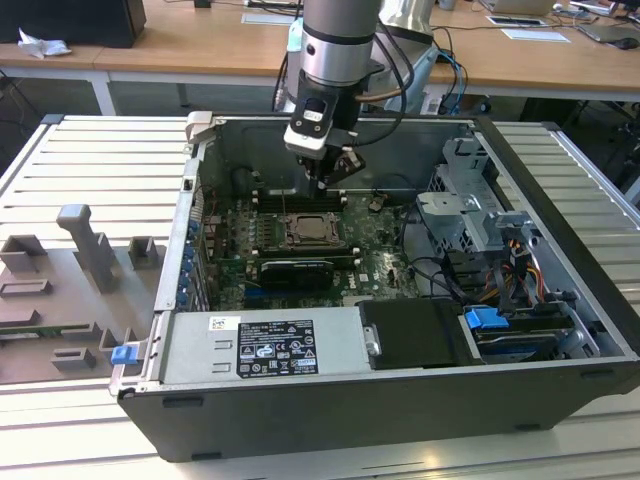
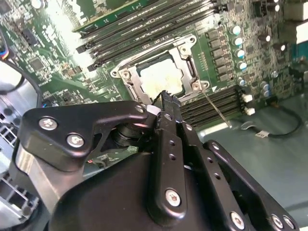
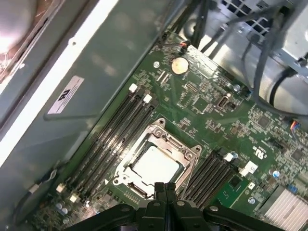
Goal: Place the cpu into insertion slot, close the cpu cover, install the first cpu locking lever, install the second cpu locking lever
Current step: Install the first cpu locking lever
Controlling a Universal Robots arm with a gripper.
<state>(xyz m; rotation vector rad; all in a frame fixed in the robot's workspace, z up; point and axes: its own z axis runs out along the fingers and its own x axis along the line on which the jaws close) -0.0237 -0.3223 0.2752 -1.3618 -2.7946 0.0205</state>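
Above the green board (image 3: 211,125), we see the claw (image 3: 165,186) pressed together, and the chip (image 3: 155,165) seems to lie under its cover (image 3: 190,165).

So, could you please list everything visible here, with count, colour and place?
table: one, pale slatted metal.
computer case: one, dark grey, open, on the table.
motherboard: one, green, inside the case.
cpu: one, pale silver, mid motherboard.
cpu cover: one, grey metal, down around the cpu.
memory slots: two banks, black, flanking the cpu.
coin battery: one, silvery, on the motherboard.
power supply box: one, grey, white-labelled, case's near side.
fixtures: several, grey, exterior view's left.
arm: one, silver-grey, over the case.
end effector: one, black, shut, above the cpu.
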